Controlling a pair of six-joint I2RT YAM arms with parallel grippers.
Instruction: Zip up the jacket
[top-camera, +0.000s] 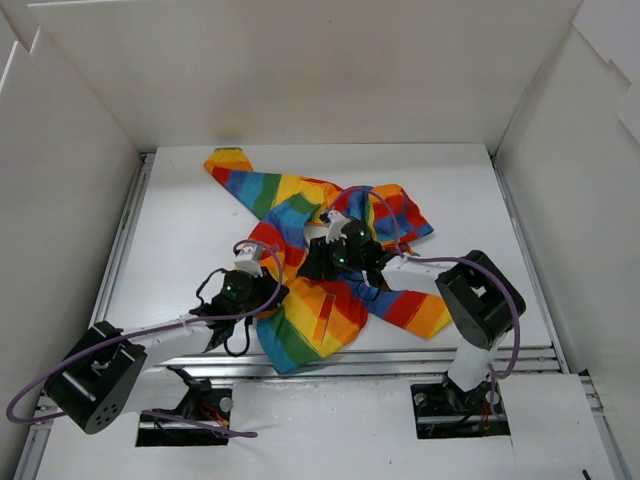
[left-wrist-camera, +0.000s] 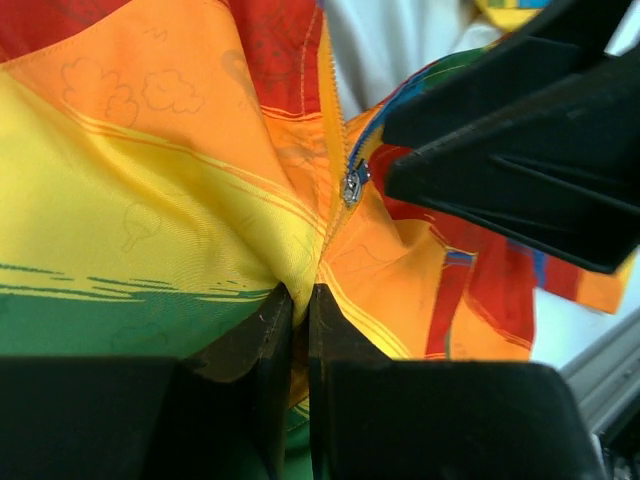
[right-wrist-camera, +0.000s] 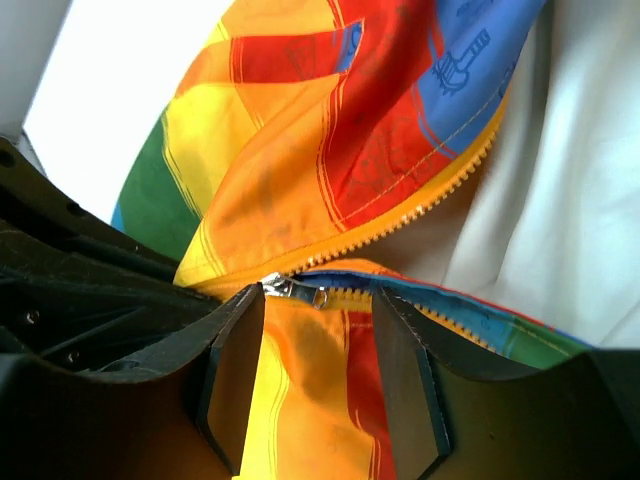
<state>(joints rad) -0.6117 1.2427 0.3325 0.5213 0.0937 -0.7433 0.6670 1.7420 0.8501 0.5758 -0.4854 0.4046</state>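
The rainbow-striped jacket (top-camera: 330, 255) lies crumpled on the white table, its front partly open with white lining (right-wrist-camera: 570, 200) showing. My left gripper (left-wrist-camera: 300, 292) is shut on a fold of the jacket's yellow-orange fabric (left-wrist-camera: 200, 180) just below the zipper slider (left-wrist-camera: 352, 185). My right gripper (right-wrist-camera: 315, 295) is open, its jaws astride the orange zipper tape, with the silver slider (right-wrist-camera: 290, 290) beside the left fingertip (right-wrist-camera: 240, 330). In the top view the left gripper (top-camera: 272, 290) and the right gripper (top-camera: 322, 262) sit close together over the jacket's middle.
White walls (top-camera: 70, 230) enclose the table on three sides. A metal rail (top-camera: 400, 360) runs along the near edge. Purple cables (top-camera: 400, 255) loop from both arms. The right arm's black fingers (left-wrist-camera: 520, 140) fill the upper right of the left wrist view.
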